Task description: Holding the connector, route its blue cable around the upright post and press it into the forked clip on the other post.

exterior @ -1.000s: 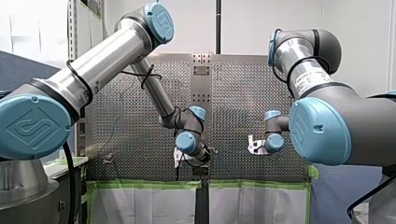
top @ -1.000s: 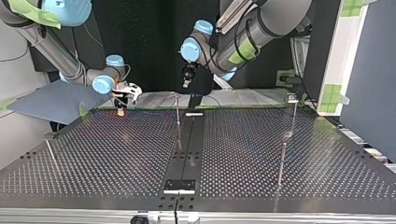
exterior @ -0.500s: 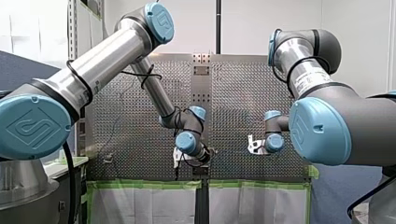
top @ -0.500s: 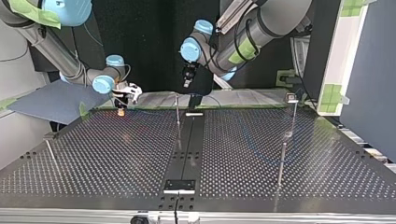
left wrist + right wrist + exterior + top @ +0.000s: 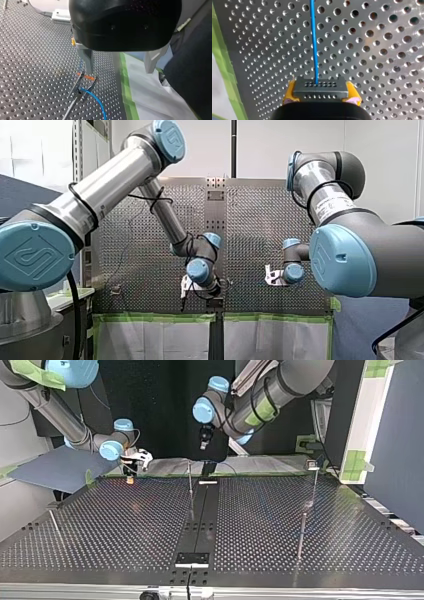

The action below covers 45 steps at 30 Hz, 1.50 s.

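1. The perforated table [image 5: 125,525] is dull metal, holed in even rows, and both wrist views show green tape along its edge
2. The left gripper [image 5: 119,71] hangs spread wide and grasps nothing. You see one narrow metal finger [image 5: 86,58] and a paler, broader one, and the black housing hides whatever lies behind it
3. The right gripper [image 5: 321,93] is clenched on the connector [image 5: 320,87]. Only the tips of its yellow pads [image 5: 289,91] show at either side, and its body is cut off
4. The connector is a black rectangular block with rows of small holes in its face, held over the table
5. The forked clip [image 5: 78,93] tops a slim metal post [image 5: 68,110] just ahead of the metal finger, with an orange bar across its two prongs. You cannot tell whether finger and bar touch
6. The blue cable [image 5: 314,45] leaves the middle of the connector's face and runs straight away over the holes. In the left wrist view it lies in the fork and curves off, and in the top view it is too thin to follow
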Each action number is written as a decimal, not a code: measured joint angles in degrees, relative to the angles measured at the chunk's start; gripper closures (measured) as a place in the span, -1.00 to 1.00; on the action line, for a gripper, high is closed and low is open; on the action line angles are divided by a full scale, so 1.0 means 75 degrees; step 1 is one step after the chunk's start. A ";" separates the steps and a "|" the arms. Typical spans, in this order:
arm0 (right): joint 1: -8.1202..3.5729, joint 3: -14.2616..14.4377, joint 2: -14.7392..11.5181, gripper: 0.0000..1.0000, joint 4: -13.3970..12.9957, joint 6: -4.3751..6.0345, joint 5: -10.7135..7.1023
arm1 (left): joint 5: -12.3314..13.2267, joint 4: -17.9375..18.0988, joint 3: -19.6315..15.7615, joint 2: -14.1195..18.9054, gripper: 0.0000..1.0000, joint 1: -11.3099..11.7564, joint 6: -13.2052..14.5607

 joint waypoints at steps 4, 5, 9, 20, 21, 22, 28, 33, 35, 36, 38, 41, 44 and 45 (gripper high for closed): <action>0.0022 0.0000 0.0003 1.00 -0.0001 -0.0004 0.0000 | -0.0042 0.0157 -0.0237 0.0233 -0.99 -0.0020 0.0144; 0.0027 0.0000 0.0004 1.00 -0.0003 -0.0003 0.0000 | -0.0051 0.0226 -0.0313 0.0307 -0.99 -0.0029 0.0157; 0.0050 0.0000 0.0011 1.00 -0.0006 -0.0006 -0.0001 | -0.0002 0.0487 -0.0581 0.0574 -0.99 -0.0096 0.0107; 0.0115 0.0000 0.0017 1.00 -0.0001 0.0008 -0.0001 | -0.0055 0.1204 -0.1348 0.1342 -0.99 -0.0300 -0.0214; 0.0116 0.0000 0.0017 1.00 -0.0005 0.0009 -0.0001 | -0.0103 0.1204 -0.1408 0.1403 -0.99 -0.0303 -0.0271; 0.0118 0.0000 0.0018 1.00 -0.0007 0.0011 -0.0004 | -0.0151 0.1189 -0.1470 0.1464 -0.99 -0.0302 -0.0330; 0.0126 0.0000 0.0023 1.00 0.0017 0.0009 -0.0034 | -0.0326 0.0862 -0.1905 0.1900 -0.99 -0.0282 -0.0590; 0.0129 0.0000 0.0026 1.00 0.0009 0.0012 -0.0039 | -0.0096 0.0938 -0.2233 0.2227 -0.99 -0.0266 -0.0687; 0.0129 0.0000 0.0027 1.00 -0.0001 0.0018 -0.0042 | 0.0001 0.1016 -0.2336 0.2330 -0.99 -0.0263 -0.0724; 0.0129 0.0000 0.0027 1.00 -0.0004 0.0020 -0.0041 | 0.0069 0.1052 -0.2407 0.2402 -0.99 -0.0263 -0.0741; 0.0129 0.0000 0.0029 1.00 -0.0012 0.0022 -0.0044 | 0.0196 0.1090 -0.2535 0.2528 -0.99 -0.0262 -0.0759; 0.0129 0.0000 0.0032 1.00 -0.0033 0.0038 -0.0047 | 0.0341 0.1110 -0.2722 0.2716 -0.99 -0.0262 -0.0776; 0.0129 0.0000 0.0037 1.00 -0.0043 0.0053 -0.0066 | 0.0397 0.1128 -0.2916 0.2911 -0.99 -0.0260 -0.0811; 0.0129 0.0000 0.0037 1.00 -0.0040 0.0055 -0.0073 | 0.0405 0.1148 -0.2976 0.2969 -0.99 -0.0260 -0.0827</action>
